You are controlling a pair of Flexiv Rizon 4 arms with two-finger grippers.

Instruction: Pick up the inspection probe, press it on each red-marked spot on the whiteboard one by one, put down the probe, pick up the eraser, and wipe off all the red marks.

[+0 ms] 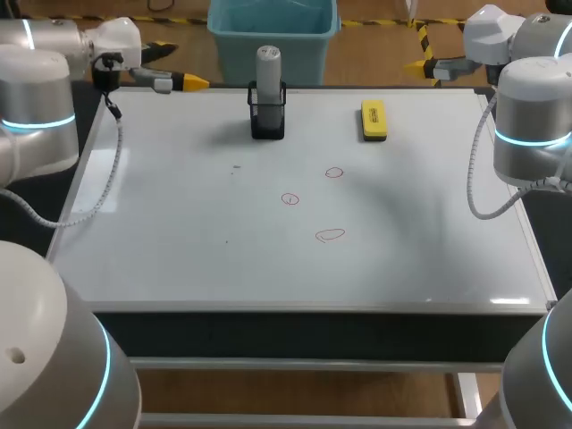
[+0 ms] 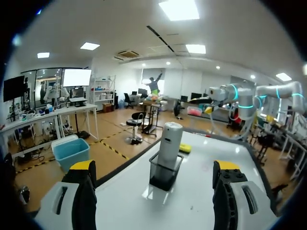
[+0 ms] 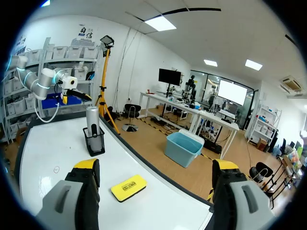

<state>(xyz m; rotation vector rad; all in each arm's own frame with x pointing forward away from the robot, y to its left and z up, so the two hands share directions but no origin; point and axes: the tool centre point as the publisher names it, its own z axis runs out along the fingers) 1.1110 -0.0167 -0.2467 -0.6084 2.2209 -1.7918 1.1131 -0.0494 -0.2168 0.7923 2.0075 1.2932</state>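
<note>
A grey cylindrical probe (image 1: 269,66) stands upright in a black mesh holder (image 1: 267,114) at the back middle of the whiteboard (image 1: 179,232). A yellow eraser (image 1: 374,120) lies flat to its right. Three small red outlines are drawn mid-board: one (image 1: 334,172), one (image 1: 290,198), one (image 1: 330,235). My left gripper (image 1: 183,82) hangs open at the back left edge; in its wrist view the probe (image 2: 170,143) stands ahead between the open fingers (image 2: 85,189). My right gripper (image 1: 427,64) is open at the back right, with the eraser (image 3: 128,187) and probe (image 3: 92,123) ahead of it.
A light blue bin (image 1: 273,31) sits on the floor just behind the board's back edge. The board's dark frame runs along the front edge (image 1: 322,322). Both arms stay at the back corners, off the marks.
</note>
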